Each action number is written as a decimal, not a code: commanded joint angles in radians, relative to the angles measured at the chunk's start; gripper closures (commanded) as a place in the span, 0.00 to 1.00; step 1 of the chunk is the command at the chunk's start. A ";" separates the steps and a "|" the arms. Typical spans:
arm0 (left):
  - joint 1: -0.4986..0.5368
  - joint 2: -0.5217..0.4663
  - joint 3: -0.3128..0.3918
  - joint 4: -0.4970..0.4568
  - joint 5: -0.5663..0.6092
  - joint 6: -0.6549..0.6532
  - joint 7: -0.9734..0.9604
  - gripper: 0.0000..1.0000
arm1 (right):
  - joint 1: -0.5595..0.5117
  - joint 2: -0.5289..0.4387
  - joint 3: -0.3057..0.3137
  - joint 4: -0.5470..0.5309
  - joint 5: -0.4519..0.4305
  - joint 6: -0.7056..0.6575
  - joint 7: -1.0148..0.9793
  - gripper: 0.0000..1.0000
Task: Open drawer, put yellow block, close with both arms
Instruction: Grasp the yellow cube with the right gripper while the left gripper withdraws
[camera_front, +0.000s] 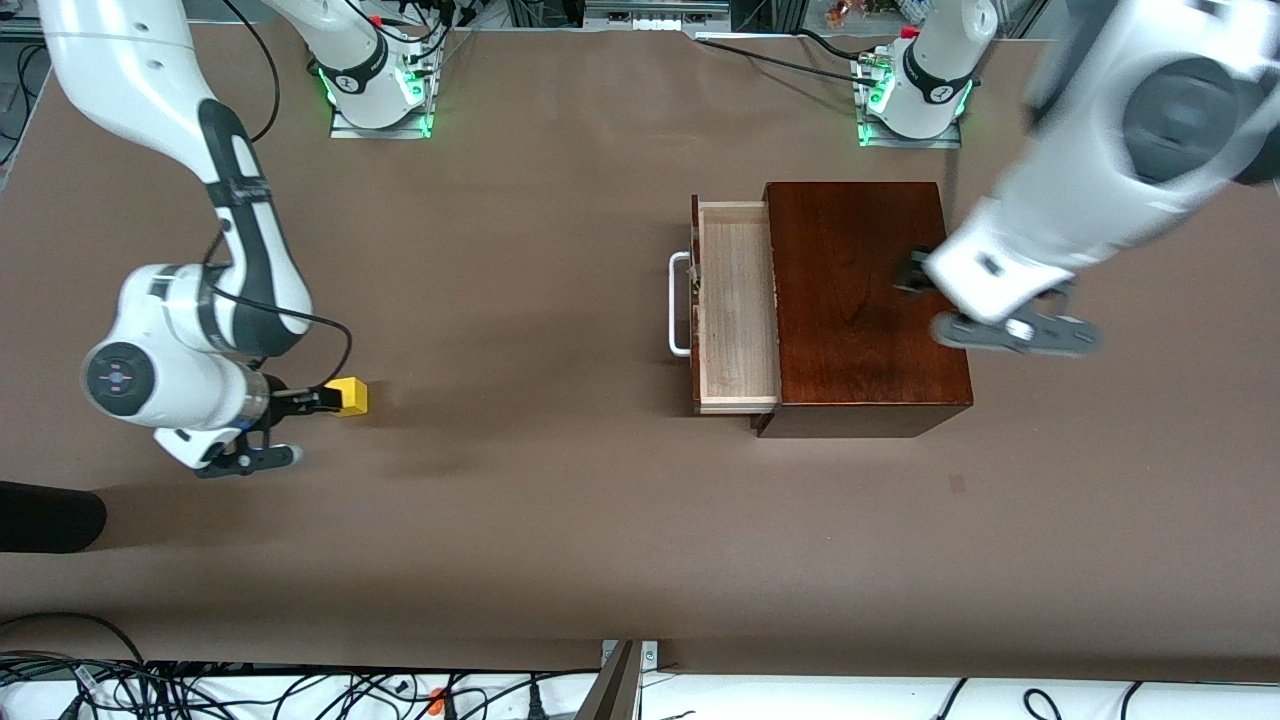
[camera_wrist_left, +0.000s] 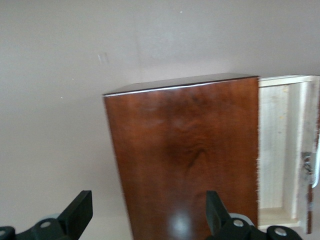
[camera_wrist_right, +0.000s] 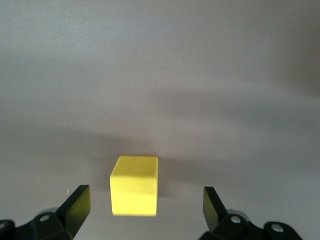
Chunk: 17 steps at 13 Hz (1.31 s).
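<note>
The drawer (camera_front: 738, 300) of the dark reddish-brown wooden box (camera_front: 860, 300) stands pulled open toward the right arm's end, its pale interior empty and its white handle (camera_front: 680, 305) in front. The yellow block (camera_front: 350, 397) sits on the table near the right arm's end. My right gripper (camera_front: 322, 401) is low at the block and open. In the right wrist view the block (camera_wrist_right: 134, 186) lies just ahead of the gripper (camera_wrist_right: 145, 196), between its spread fingers, untouched. My left gripper (camera_front: 912, 272) hovers open over the box top, which shows in the left wrist view (camera_wrist_left: 185, 150) under the gripper (camera_wrist_left: 148, 202).
A black object (camera_front: 45, 515) lies at the table's edge at the right arm's end, nearer the front camera. Cables (camera_front: 200, 690) and a metal bracket (camera_front: 620, 680) run along the front edge. Both arm bases (camera_front: 375, 80) stand at the back.
</note>
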<state>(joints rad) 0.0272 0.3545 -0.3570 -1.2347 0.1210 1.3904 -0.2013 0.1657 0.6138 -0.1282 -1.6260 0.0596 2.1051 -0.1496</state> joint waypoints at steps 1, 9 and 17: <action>-0.050 -0.136 0.186 -0.165 -0.108 0.071 0.187 0.00 | 0.006 -0.009 0.009 -0.082 0.009 0.087 0.018 0.00; -0.099 -0.384 0.354 -0.497 -0.106 0.353 0.252 0.00 | 0.006 -0.025 0.012 -0.212 0.011 0.179 0.018 0.20; -0.099 -0.382 0.342 -0.466 -0.107 0.317 0.253 0.00 | 0.038 -0.069 0.068 -0.119 -0.010 0.080 -0.054 0.84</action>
<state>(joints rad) -0.0760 -0.0107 -0.0068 -1.7047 0.0194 1.7228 0.0451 0.1774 0.5912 -0.0972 -1.7828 0.0597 2.2586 -0.1735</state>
